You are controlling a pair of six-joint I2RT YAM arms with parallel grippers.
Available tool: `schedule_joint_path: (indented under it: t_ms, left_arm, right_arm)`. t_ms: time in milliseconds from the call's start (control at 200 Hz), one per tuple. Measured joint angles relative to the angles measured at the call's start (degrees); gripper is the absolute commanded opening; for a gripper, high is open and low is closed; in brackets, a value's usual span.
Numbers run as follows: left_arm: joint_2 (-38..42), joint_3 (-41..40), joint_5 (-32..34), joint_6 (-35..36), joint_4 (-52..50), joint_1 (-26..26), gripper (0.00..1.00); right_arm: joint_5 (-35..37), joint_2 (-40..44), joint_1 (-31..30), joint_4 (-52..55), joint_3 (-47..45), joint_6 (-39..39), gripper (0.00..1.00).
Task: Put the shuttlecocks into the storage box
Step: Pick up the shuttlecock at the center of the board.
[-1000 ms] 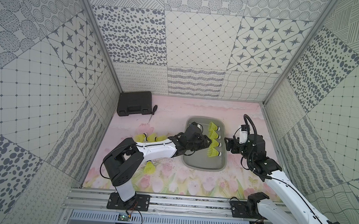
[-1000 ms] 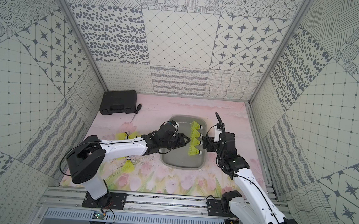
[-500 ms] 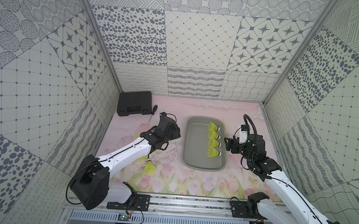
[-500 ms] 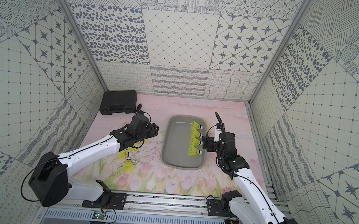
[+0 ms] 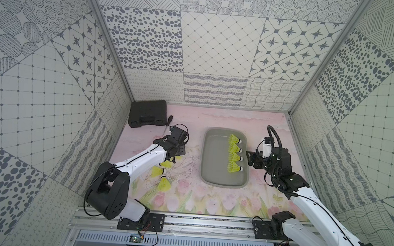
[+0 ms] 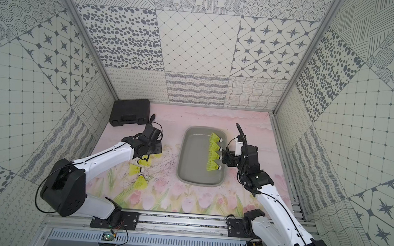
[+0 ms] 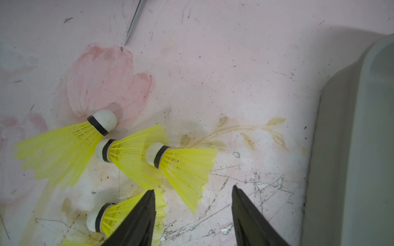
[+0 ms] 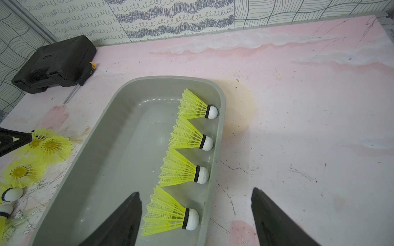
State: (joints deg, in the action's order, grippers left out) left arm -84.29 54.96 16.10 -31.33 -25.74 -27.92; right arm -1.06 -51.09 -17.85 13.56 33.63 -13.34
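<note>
Count four shuttlecocks inside the grey storage box, in one row, white tips against its right wall. Find at least four loose shuttlecocks clustered on the floral mat left of the box, some touching. See the left gripper gaping empty just over that cluster, the right gripper likewise spread wide and empty, astride the box's right wall. Note one black hard case at the back left, one screwdriver just beside it.

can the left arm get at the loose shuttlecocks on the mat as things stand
Probably yes: the left gripper hovers open right over the loose shuttlecocks, with nothing between them; the storage box sits off to one side.
</note>
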Motion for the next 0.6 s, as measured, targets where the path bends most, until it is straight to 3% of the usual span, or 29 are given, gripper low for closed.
schedule_joint_path:
  t_ms: [410, 600]
  left_arm:
    - [-7.9, 5.2, 1.2, 6.8, -4.9, 0.2, 0.54]
    - [-10.2, 6.8, 1.2, 8.4, -6.2, 0.2, 0.46]
  right_arm:
    - [0.0, 0.0, 0.0, 0.0, 0.0, 0.0, 0.84]
    - [0.0, 0.0, 0.0, 0.0, 0.0, -0.2, 0.84]
